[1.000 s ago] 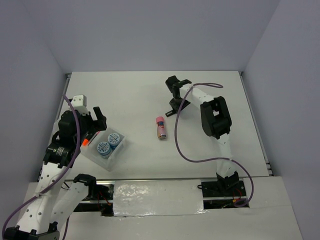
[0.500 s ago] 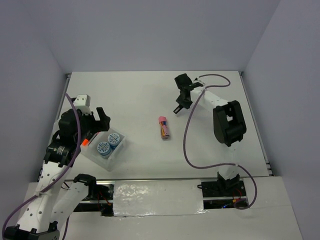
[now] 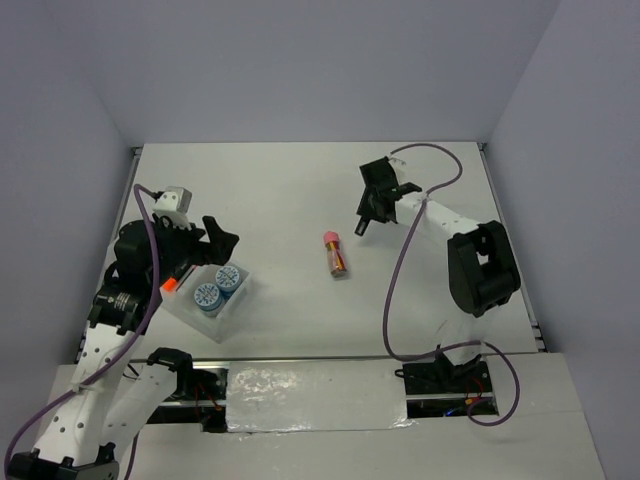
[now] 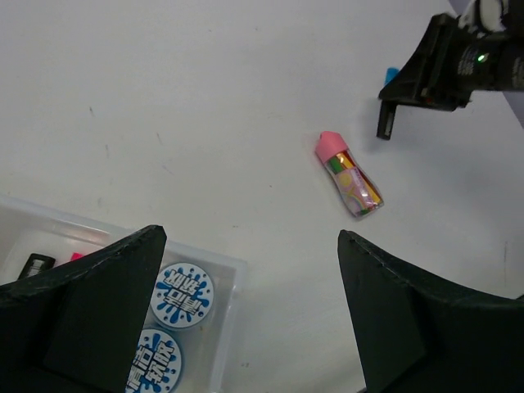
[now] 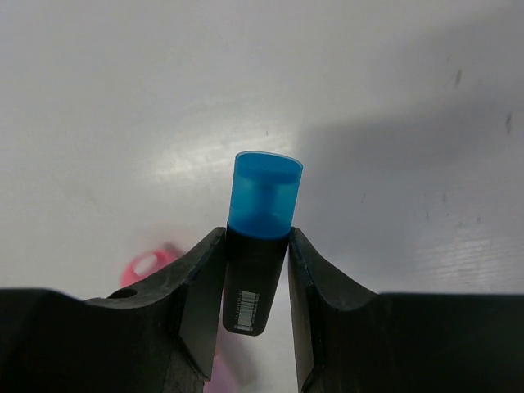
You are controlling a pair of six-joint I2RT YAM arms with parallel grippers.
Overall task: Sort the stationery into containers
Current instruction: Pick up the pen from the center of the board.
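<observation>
Your right gripper (image 5: 255, 246) is pinching the blue-capped marker (image 5: 264, 196). Your left gripper (image 4: 251, 241) is hovering spread above the near-left trays (image 4: 49, 237).

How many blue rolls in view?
2. Both sit side by side in one compartment of the tray: the near roll and the far roll. Part of the tray is hidden.
</observation>
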